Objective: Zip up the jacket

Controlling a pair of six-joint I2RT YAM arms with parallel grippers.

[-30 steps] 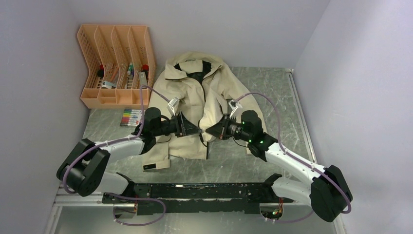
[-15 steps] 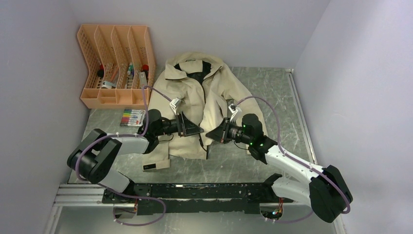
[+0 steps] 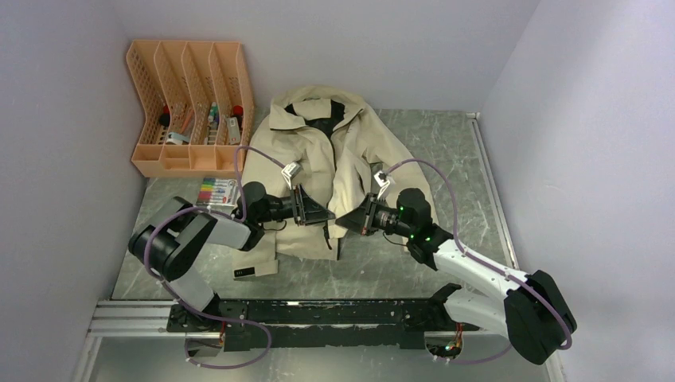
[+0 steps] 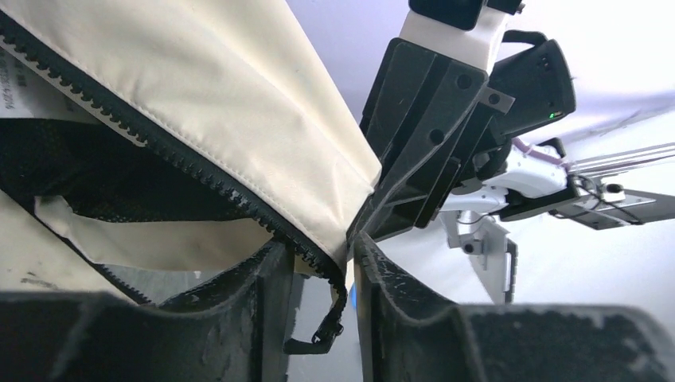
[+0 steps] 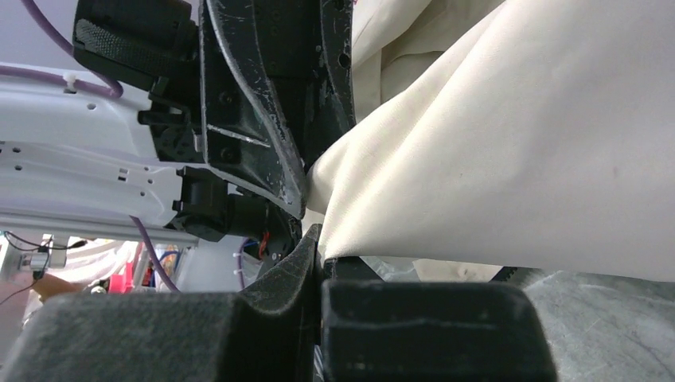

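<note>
Jacket [image 3: 318, 159], flat on table [image 3: 446, 159], front unzipped: we hold one hem corner pinched tight in the right gripper [image 5: 312, 239], left gripper [image 4: 316, 263] fingers apart astride the zipper [image 4: 199, 177] edge; joining and zipping are not yet done.

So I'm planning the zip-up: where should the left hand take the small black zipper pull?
Pinch the small black zipper pull by its dangling tab, coming from the hem end: it hangs free below the cream fabric jacket's toothed edge, between the fingers of the left hand.
</note>
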